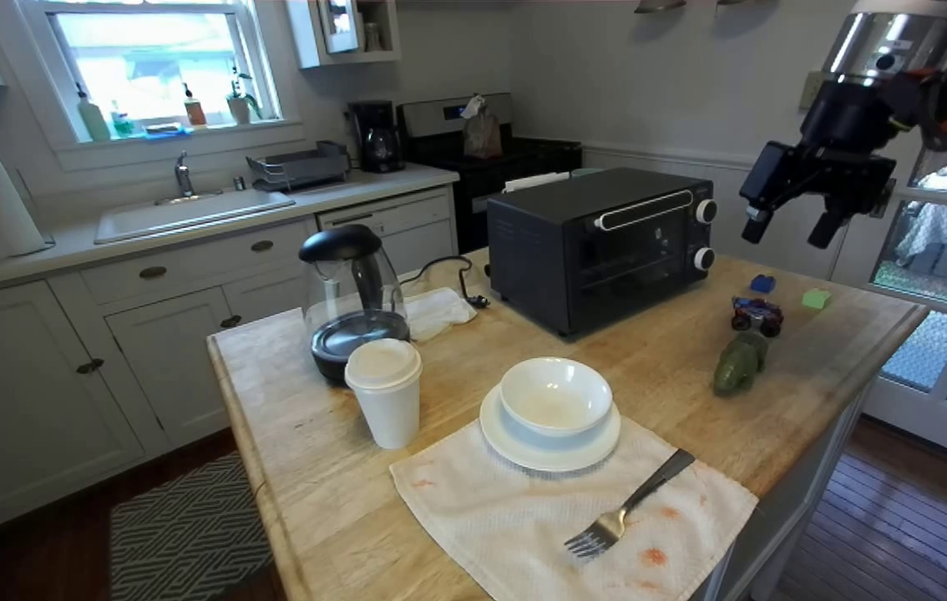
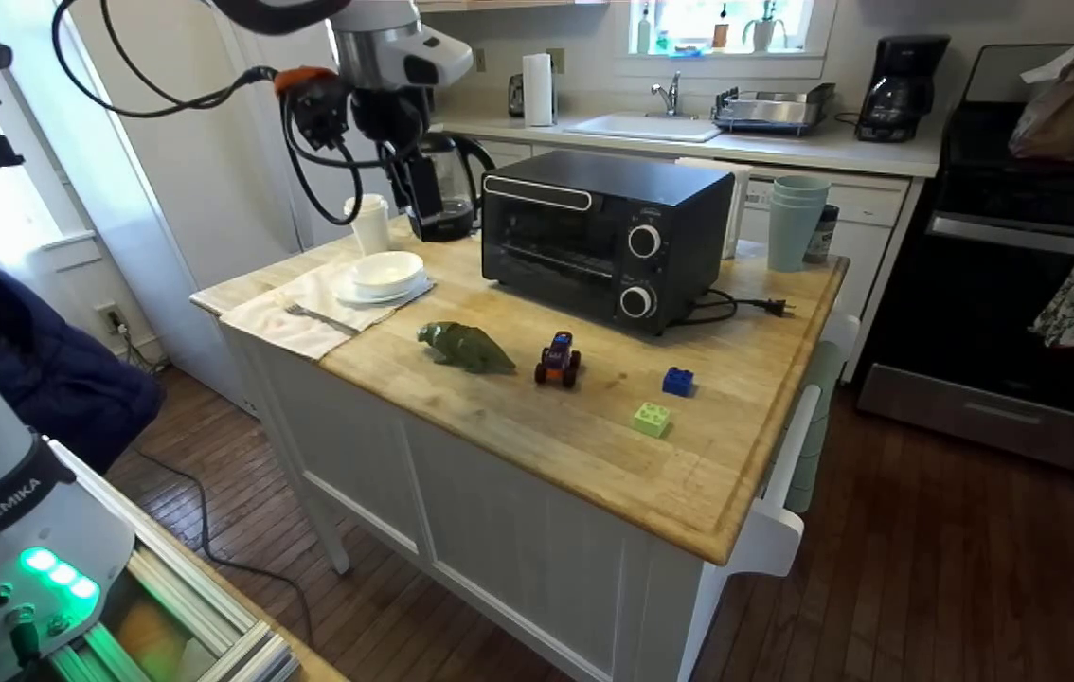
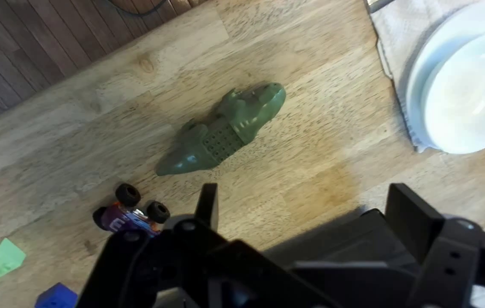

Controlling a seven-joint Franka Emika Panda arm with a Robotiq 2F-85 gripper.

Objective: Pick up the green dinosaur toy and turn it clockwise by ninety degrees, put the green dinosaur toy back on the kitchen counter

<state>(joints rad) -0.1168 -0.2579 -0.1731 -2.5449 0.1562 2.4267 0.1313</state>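
Note:
The green dinosaur toy (image 1: 738, 367) lies on the light wood kitchen counter (image 1: 306, 455), near its long edge. It also shows in an exterior view (image 2: 467, 348) and in the wrist view (image 3: 221, 139). Its head points toward the white bowl and its tapered tail toward a toy truck. My gripper (image 1: 787, 236) hangs well above the counter, touching nothing. In the wrist view my gripper (image 3: 304, 194) has its fingers wide apart with nothing between them. The toy lies ahead of the left finger, outside the jaws. In an exterior view the gripper (image 2: 419, 204) is partly seen side-on.
A purple toy truck (image 3: 129, 217) stands by the tail, with a light green block (image 2: 652, 419) and a blue block (image 2: 678, 382) beyond. A black toaster oven (image 1: 599, 242) stands behind. A bowl (image 1: 555, 396), fork (image 1: 628, 505), cup (image 1: 386, 401) and glass kettle (image 1: 357, 309) stand on the other side.

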